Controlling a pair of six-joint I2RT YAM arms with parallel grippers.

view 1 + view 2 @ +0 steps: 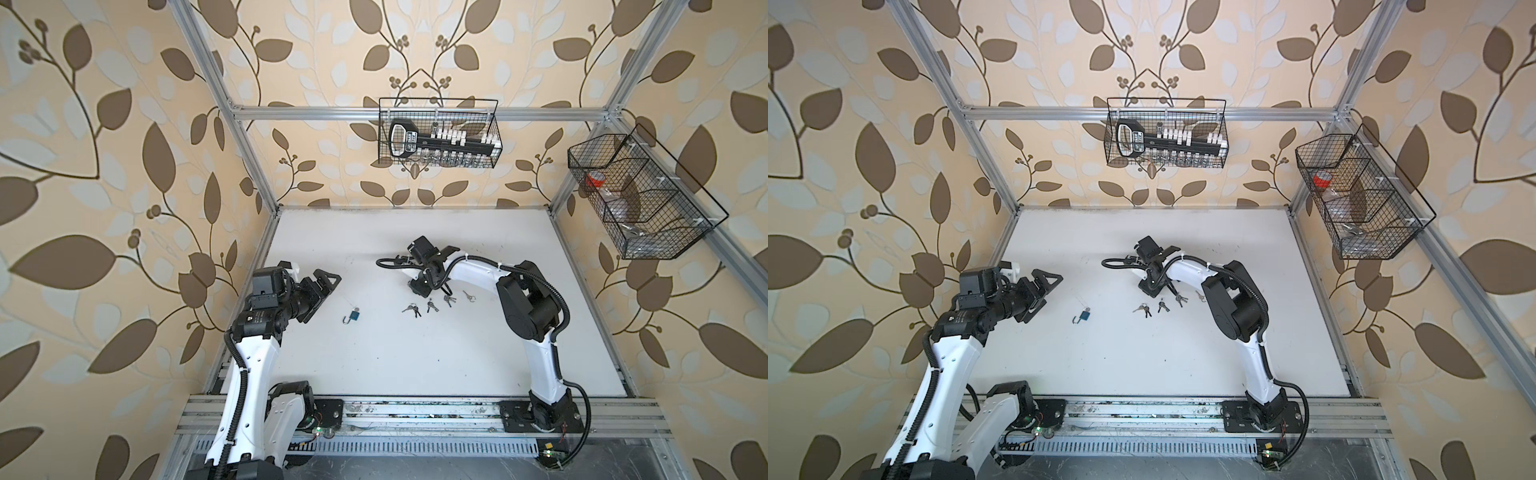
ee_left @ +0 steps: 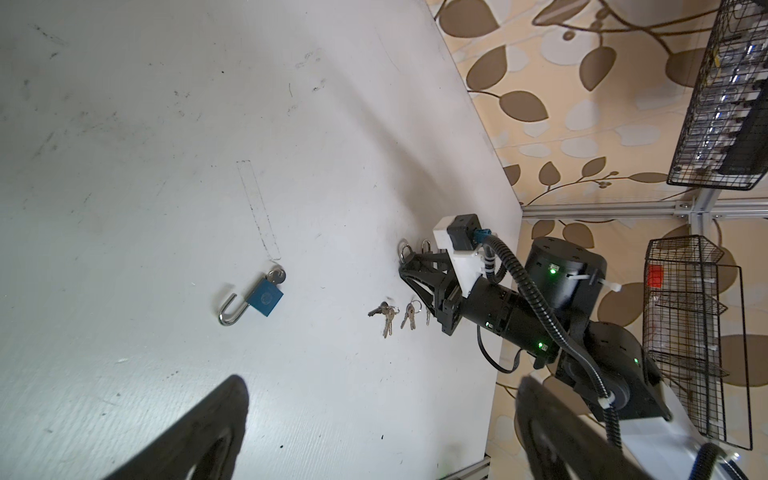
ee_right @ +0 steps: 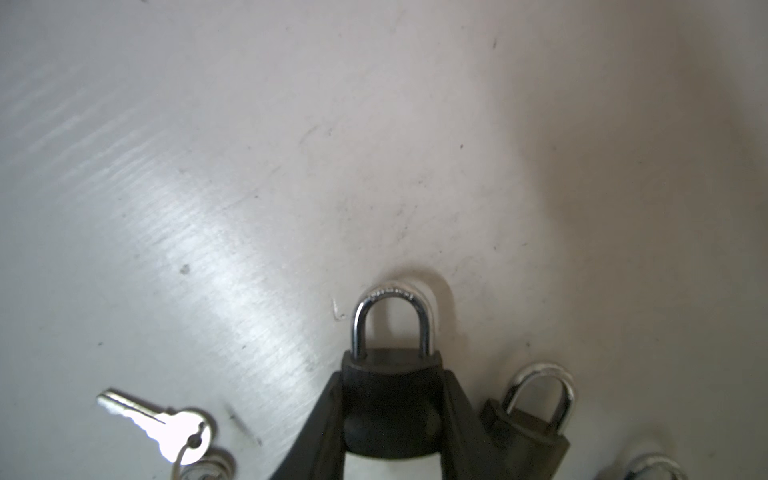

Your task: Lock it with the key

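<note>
A blue padlock [image 1: 354, 317] [image 1: 1084, 315] [image 2: 266, 299] lies on the white table [image 1: 374, 365] with its shackle swung open and a key [image 2: 276, 276] in its keyhole. My left gripper [image 1: 322, 297] [image 1: 1042, 297] [image 2: 384, 395] hangs open to its left, holding nothing. My right gripper [image 1: 417, 289] [image 1: 1150, 289] [image 3: 390, 370] points down at the table and is opening around a dark padlock [image 3: 390, 395] whose shackle is closed. A second dark padlock [image 3: 528, 419] lies right beside it.
Several key bunches [image 1: 411, 309] [image 1: 448, 300] [image 2: 386, 316] and a single key [image 1: 469, 296] [image 3: 166, 424] lie by the right gripper. A wire basket [image 1: 438, 133] hangs on the back wall, another basket [image 1: 640, 195] on the right wall.
</note>
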